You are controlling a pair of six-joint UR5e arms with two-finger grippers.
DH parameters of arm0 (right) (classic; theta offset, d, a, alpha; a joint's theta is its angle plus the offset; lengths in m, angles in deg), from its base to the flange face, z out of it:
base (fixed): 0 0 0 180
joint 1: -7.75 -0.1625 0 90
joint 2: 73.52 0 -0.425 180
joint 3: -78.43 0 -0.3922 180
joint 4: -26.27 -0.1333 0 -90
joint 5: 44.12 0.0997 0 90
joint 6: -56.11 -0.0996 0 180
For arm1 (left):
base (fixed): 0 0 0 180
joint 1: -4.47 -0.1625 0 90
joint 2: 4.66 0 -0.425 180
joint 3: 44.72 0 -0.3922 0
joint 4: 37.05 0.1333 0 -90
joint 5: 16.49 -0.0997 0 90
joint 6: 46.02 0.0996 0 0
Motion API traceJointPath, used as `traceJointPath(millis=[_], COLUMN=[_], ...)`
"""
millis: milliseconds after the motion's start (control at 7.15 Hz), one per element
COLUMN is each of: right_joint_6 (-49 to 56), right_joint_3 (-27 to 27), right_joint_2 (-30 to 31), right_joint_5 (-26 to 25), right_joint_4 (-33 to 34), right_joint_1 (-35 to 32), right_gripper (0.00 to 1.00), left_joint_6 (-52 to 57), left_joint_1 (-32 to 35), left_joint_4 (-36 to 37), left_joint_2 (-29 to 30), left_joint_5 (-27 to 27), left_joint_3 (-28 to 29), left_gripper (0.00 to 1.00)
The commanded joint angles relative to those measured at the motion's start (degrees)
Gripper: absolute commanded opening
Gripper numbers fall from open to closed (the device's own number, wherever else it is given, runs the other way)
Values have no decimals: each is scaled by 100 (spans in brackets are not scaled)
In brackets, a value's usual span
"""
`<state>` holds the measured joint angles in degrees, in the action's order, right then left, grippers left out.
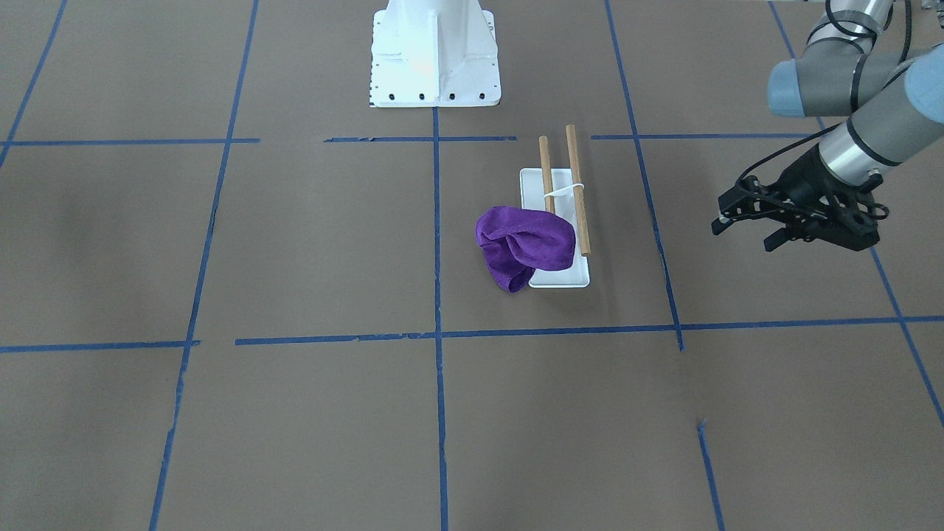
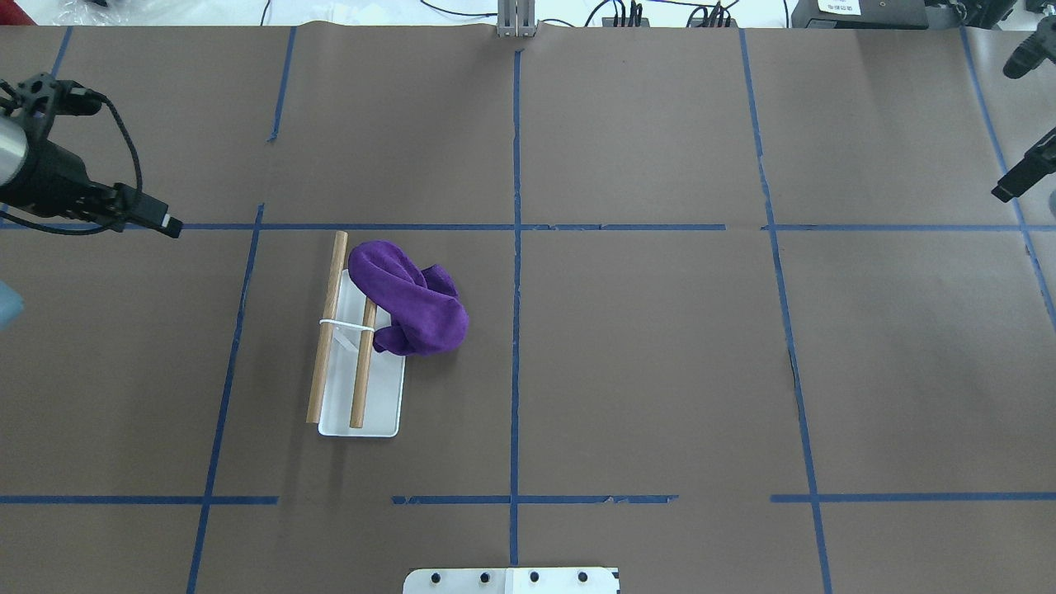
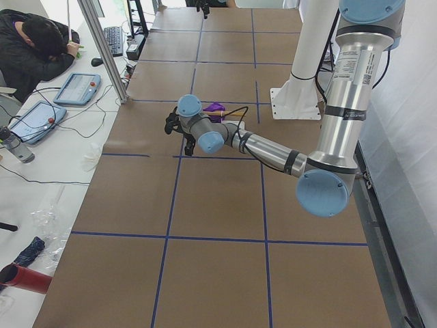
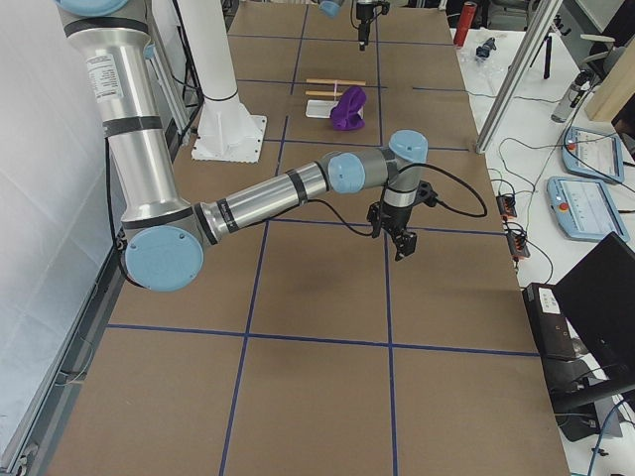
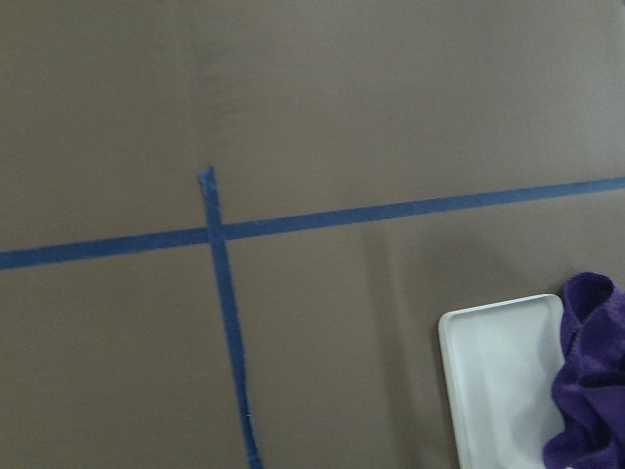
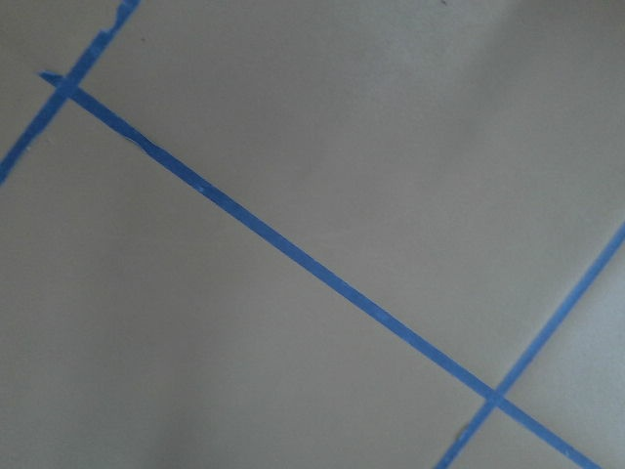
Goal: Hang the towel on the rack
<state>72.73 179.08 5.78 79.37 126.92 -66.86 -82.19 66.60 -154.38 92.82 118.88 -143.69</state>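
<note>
The rack stands left of the table's middle, with a white base (image 2: 384, 404) and two wooden rods (image 2: 326, 330). A purple towel (image 2: 408, 305) lies bunched over the far end of the rod nearer the table's middle and spills off the base onto the table. The outer rod is bare. The rack (image 1: 560, 279) and the towel (image 1: 527, 243) also show in the front view. My left gripper (image 1: 743, 234) is open and empty, hovering off to the rack's outer side. My right gripper (image 2: 1023, 175) is at the table's right edge, far from the rack; it is open and empty.
The white robot pedestal (image 1: 435, 59) stands at the robot's edge of the table. Blue tape lines (image 2: 516, 247) cross the brown table. A metal post (image 2: 516, 18) stands at the far edge. A person (image 3: 34, 48) and tablets are at a side desk.
</note>
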Motion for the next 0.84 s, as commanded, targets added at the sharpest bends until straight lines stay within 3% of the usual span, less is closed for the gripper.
traceJointPath(millis=[0, 280, 419, 699], right_joint_6=[325, 307, 255, 70], right_joint_3=[-159, -694, -714, -714], right_joint_2=[585, 902, 1130, 1220], right_joint_5=[148, 613, 658, 834], right_joint_4=[7, -54, -63, -63], right_joint_1=[-666, -1474, -1573, -1609], right_gripper=[100, 100, 100, 100], left_joint_6=[1720, 3539, 4313, 4444], left_joint_1=[701, 1579, 1966, 2497], left_joint_4=[594, 1611, 1921, 1941], left_joint_2=[-377, -484, -632, -765], left_joint_5=[-28, -81, -438, -696], left_joint_3=[35, 70, 71, 289], left_gripper=[100, 100, 100, 100])
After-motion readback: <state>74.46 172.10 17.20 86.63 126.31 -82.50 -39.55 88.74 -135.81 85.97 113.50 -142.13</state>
